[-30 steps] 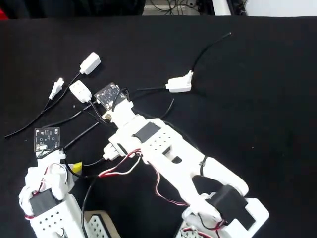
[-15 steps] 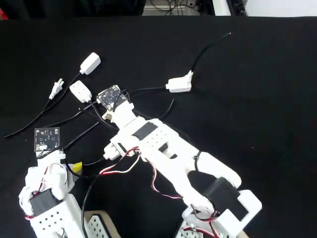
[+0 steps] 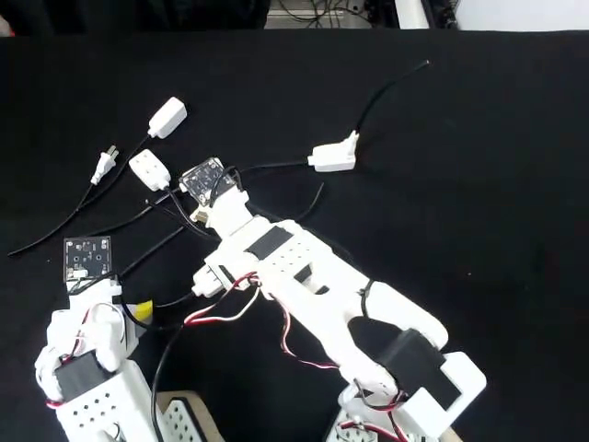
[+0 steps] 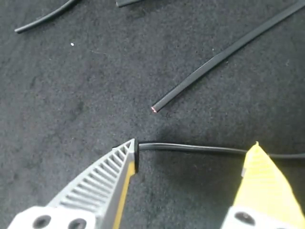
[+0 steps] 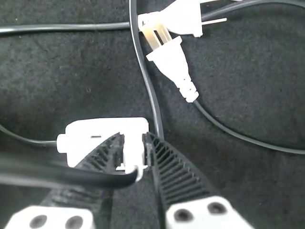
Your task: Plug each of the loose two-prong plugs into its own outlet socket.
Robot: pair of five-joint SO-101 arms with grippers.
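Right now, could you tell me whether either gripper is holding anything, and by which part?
The right gripper pinches a white plug by its body, over the white outlet socket. The left gripper is open over a black cable, holding nothing.

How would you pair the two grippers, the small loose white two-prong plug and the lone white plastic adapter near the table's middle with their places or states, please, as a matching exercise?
Things:
1. left gripper, grey and yellow fingers
2. right gripper, black ribbed fingers
3. small white two-prong plug
4. white plastic adapter

Places or states:
a. lies apart, right of the other white pieces in the high view
b. shut on a white plug, at a white plastic socket block
c. open, astride a thin black cable
d. loose at the cluster's left edge in the high view

Pairs: 1-c, 2-b, 3-d, 4-a.
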